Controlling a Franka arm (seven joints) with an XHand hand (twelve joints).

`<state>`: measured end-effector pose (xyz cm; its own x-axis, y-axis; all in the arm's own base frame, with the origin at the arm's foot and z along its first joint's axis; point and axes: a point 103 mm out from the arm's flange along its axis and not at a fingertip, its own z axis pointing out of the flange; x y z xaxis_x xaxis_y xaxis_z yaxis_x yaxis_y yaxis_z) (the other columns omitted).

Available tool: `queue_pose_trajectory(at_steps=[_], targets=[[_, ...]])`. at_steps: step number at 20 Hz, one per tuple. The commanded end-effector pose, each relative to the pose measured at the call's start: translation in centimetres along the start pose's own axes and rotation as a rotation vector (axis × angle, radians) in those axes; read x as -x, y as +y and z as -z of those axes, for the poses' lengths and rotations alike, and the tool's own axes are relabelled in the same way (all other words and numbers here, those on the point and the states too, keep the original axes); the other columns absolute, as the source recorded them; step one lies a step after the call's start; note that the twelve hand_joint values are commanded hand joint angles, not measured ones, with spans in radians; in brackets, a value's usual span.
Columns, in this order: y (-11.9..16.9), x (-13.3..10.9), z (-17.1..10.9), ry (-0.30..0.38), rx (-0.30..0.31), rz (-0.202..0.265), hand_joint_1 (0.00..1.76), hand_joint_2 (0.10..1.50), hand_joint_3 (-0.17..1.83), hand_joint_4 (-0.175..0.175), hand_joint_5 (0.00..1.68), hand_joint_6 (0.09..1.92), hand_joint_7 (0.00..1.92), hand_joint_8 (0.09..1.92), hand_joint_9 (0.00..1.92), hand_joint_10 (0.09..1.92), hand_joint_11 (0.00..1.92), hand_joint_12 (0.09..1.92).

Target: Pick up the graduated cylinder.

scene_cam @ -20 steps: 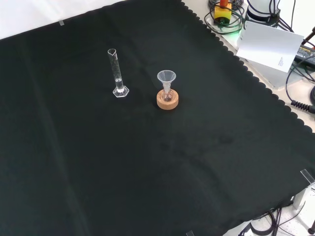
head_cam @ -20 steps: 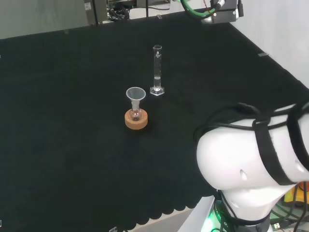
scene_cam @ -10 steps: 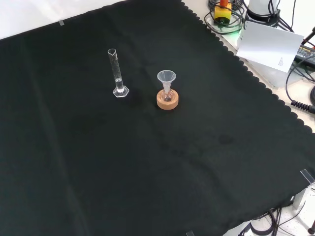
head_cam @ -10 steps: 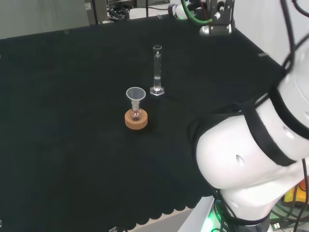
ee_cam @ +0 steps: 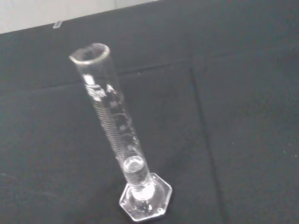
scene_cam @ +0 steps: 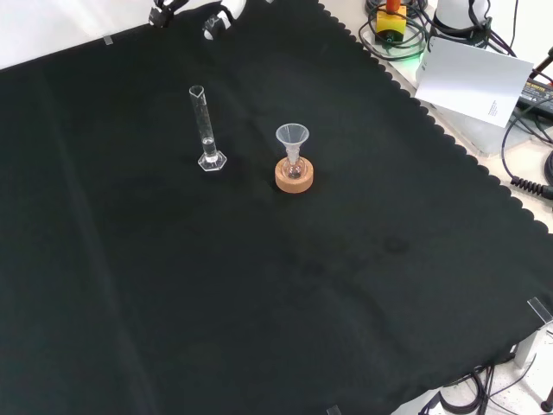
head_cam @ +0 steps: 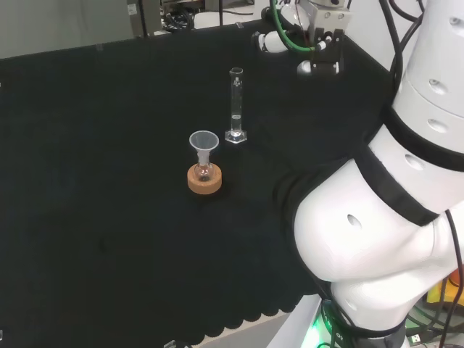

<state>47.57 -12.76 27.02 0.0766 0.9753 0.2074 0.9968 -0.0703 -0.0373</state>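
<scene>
Our hand (head_cam: 319, 32) near the top in head view, apart from upright graduated cylinder (head_cam: 235, 106), we cannot tell its opening

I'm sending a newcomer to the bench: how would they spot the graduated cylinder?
On the black cloth two pieces stand close together. The graduated cylinder is the tall, thin clear tube on a hexagonal foot; its neighbour, a small flask with funnel, sits on a cork ring.
</scene>
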Motion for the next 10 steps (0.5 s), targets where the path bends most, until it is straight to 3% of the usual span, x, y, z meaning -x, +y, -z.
queue_pose_trajectory(at_steps=[1, 5, 10], targets=[[2.5, 2.3, -3.0, 0.081, 0.055, 0.015, 0.43, 1.01, 0.28, -0.033, 0.35, 0.09, 0.15, 0.62, 0.43, 0.63, 0.25, 1.34], [2.6, 3.1, -4.3, 0.127, 0.085, 0.038, 0.44, 0.99, 0.28, -0.032, 0.35, 0.09, 0.17, 0.62, 0.46, 0.64, 0.26, 1.35], [2.5, 3.8, -6.1, 0.153, 0.075, 0.071, 0.46, 0.95, 0.28, -0.034, 0.36, 0.09, 0.2, 0.63, 0.49, 0.64, 0.28, 1.35]])
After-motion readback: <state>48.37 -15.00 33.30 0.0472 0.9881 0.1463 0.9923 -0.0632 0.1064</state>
